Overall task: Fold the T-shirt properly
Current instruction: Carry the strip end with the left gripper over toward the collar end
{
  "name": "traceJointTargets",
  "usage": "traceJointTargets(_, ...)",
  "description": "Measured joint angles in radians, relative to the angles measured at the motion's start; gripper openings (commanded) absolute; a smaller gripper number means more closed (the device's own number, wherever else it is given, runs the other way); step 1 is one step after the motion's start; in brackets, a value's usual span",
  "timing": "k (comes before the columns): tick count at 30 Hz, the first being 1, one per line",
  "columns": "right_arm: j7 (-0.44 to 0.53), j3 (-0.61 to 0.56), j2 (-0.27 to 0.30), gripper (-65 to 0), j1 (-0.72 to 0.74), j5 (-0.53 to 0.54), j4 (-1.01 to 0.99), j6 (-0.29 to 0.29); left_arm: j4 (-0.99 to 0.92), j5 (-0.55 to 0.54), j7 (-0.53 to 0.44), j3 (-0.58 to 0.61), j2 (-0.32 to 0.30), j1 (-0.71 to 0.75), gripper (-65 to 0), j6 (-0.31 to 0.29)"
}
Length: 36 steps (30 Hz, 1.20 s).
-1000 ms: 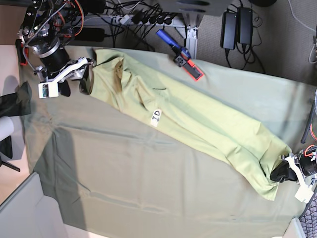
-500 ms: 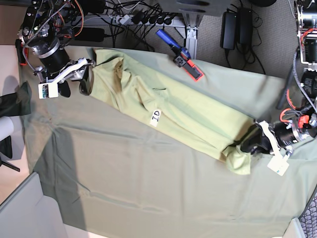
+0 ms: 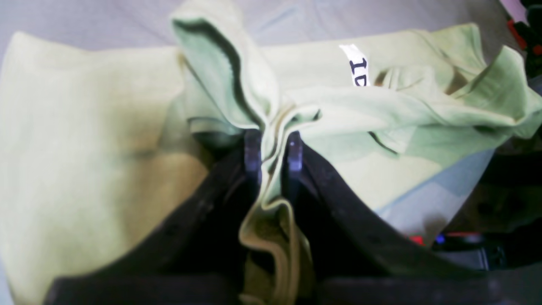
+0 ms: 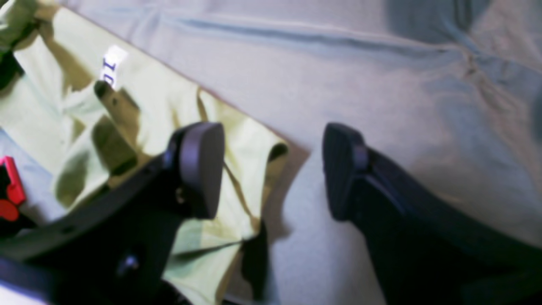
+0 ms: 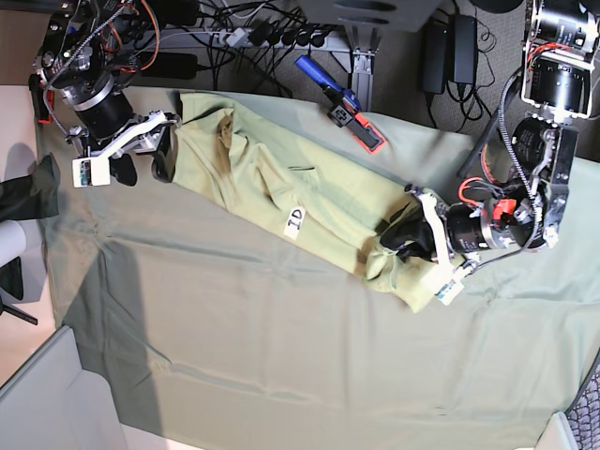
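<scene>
The pale yellow-green T-shirt (image 5: 262, 169) lies slantwise on the grey-green tablecloth (image 5: 281, 356), its white tag (image 5: 294, 221) showing mid-body. My left gripper (image 5: 398, 242) is shut on a bunched end of the T-shirt (image 3: 127, 127) and holds it lifted and doubled back over the shirt's body. In the left wrist view the cloth is pinched between the fingers (image 3: 253, 156), with the tag (image 3: 358, 67) beyond. My right gripper (image 5: 142, 159) is open at the shirt's upper-left end. In the right wrist view one of its fingers (image 4: 203, 169) is over the shirt's edge (image 4: 148, 110) and the other over bare tablecloth (image 4: 402, 84).
A blue and red hand tool (image 5: 342, 105) lies on the back edge of the tablecloth near the shirt; its red part shows in the right wrist view (image 4: 8, 186). Cables and power bricks (image 5: 448, 52) sit behind the table. A pale bin edge (image 5: 47, 403) stands at front left.
My left gripper has carried the shirt's far end leftward across the table, doubling the shirt over itself and shortening it. My right gripper has stayed almost still and open.
</scene>
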Motion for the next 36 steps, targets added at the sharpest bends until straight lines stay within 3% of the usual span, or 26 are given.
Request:
traceJointTargets(3,0.000,0.002,-0.033,-28.1,0.000,0.000,0.000,0.000,0.000,0.003,-0.005,0.000,0.000,0.000,-65.0,0.000)
traceJointTargets(7,-0.001,0.002,-0.080,-28.1,0.000,0.000,0.000,0.000,0.000,0.006,-0.050,0.001,-0.002,0.000,-43.9,0.000)
traceJointTargets(10,-0.001,0.002,-0.093,-28.1,0.000,0.000,0.000,0.000,0.000,-0.018,-0.060,0.001,-0.002,0.000,-36.2,0.000)
traceJointTargets(17,-0.002,0.010,-0.093,-28.1,0.000,0.031,0.000,0.000,0.000,-0.166,-0.016,0.001,0.019,0.000,-36.2,0.000)
traceJointTargets(23,-0.025,0.150,-0.121,-28.1,0.000,0.101,0.000,-0.008,0.000,-0.334,0.120,0.004,0.093,0.000,-36.2,0.000)
traceJointTargets(27,-0.049,0.216,-0.147,-27.9,-0.021,0.143,-0.002,-0.008,0.000,-0.342,0.117,0.003,0.089,-0.002,-36.2,0.000)
traceJointTargets(36,-0.060,0.214,-0.208,-27.9,-0.044,0.179,-0.082,-0.008,0.000,-0.315,0.125,0.004,0.069,-0.003,-36.2,0.000)
